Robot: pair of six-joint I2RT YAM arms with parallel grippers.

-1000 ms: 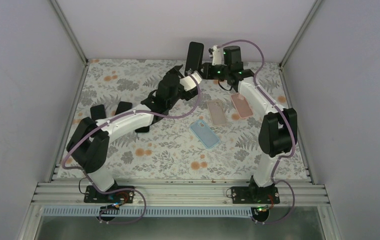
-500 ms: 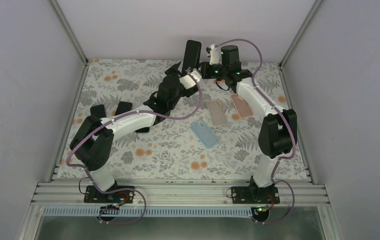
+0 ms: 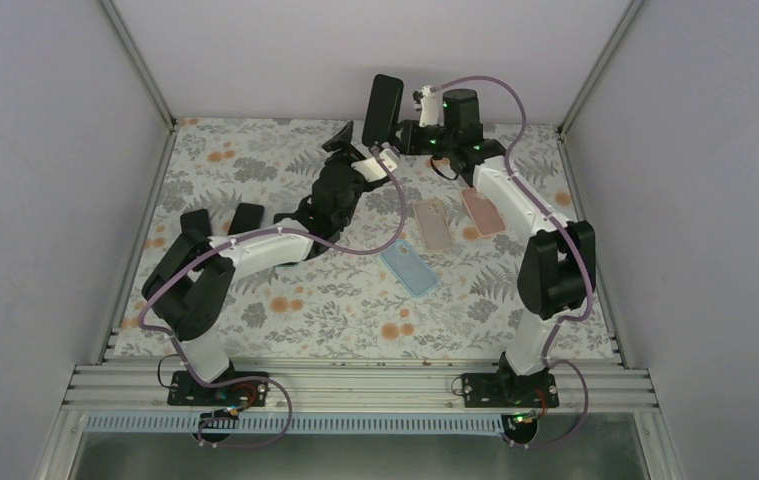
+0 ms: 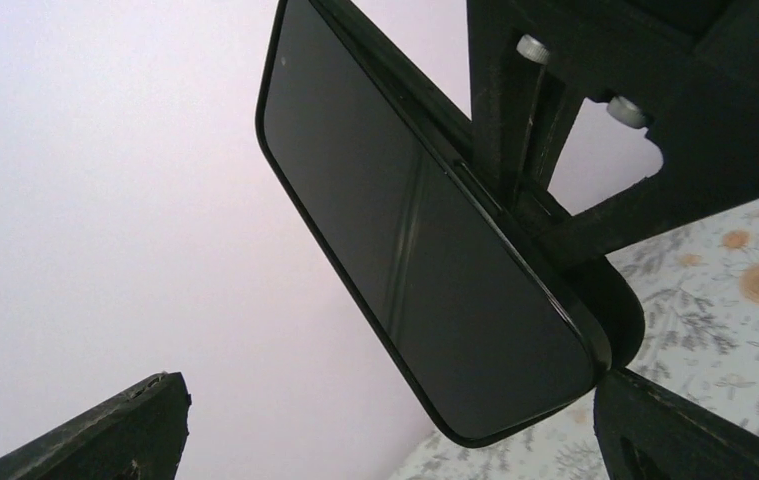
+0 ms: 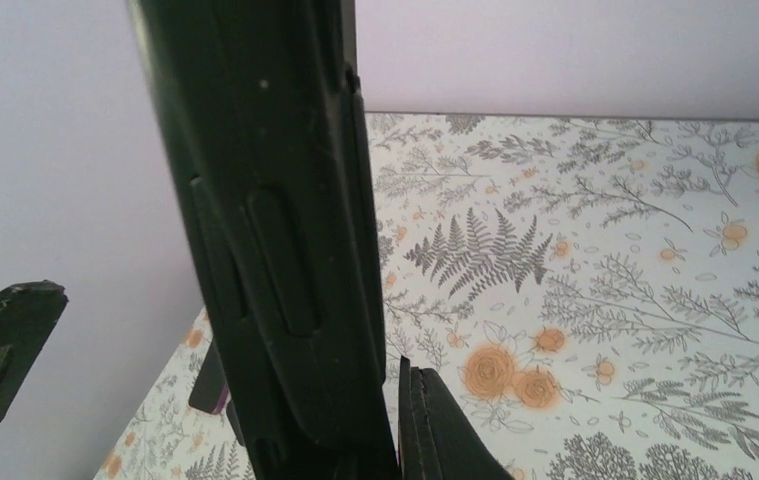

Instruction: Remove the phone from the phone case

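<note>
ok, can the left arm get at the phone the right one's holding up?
Probably yes. The left gripper is open and close to the phone, whose screen fills the middle of its wrist view with nothing between. The right gripper holds it raised.

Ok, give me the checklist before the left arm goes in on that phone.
1. right gripper shut on the phone: ok.
2. left gripper wide open: ok.
3. Left fingers touching the phone: not ok, both clear of it.
4. Phone lifted off the table: ok.
5. Phone out of its case: not ok.
</note>
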